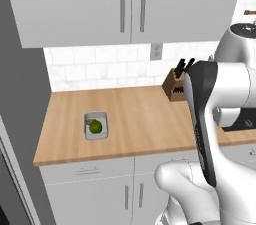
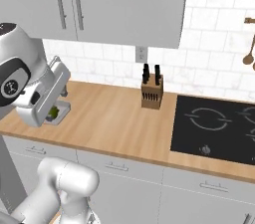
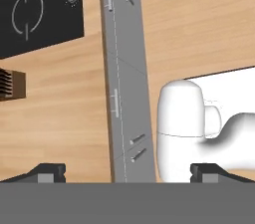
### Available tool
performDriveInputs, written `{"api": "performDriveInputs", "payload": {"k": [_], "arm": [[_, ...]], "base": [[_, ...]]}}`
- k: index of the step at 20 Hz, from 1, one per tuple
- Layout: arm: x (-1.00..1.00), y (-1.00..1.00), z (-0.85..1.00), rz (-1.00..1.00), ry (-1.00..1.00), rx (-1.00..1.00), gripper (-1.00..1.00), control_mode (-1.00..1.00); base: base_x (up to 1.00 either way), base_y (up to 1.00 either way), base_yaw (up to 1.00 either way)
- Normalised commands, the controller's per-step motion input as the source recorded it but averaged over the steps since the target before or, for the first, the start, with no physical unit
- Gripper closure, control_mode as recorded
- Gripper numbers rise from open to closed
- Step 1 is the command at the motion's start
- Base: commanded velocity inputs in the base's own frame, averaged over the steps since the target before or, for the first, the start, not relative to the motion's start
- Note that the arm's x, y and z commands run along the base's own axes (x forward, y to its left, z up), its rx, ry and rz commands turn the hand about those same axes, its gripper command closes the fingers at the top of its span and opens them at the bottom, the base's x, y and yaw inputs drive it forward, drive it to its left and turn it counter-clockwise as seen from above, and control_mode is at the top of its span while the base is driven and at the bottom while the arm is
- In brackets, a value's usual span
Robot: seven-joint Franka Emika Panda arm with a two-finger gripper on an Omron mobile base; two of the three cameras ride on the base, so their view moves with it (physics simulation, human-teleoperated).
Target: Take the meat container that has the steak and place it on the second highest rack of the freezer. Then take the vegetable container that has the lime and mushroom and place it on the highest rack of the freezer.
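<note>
tray: small, pale grey, on wood counter | lime: round, green, inside tray | writing: too small to read | hand: open, holding nothing

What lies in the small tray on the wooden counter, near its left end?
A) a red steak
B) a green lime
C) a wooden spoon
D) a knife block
B: the tray holds a round green lime, and the knife block stands apart by the wall.
</note>
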Motion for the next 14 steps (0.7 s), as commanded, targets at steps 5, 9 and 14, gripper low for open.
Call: {"api": "performDriveInputs", "payload": {"k": [5,9,14], "arm": [[0.14,0.39,-0.2,0.0,0.04,0.0,-1.0,-1.0],[0.23,1.0,-0.44,0.0,0.23,0.0,-1.0,-1.0],[0.24,1.0,-0.36,0.03,0.32,0.0,-1.0,-1.0]], "base": [[0.1,0.03,0.0],[0.0,0.0,0.0],[0.0,0.0,0.0]]}}
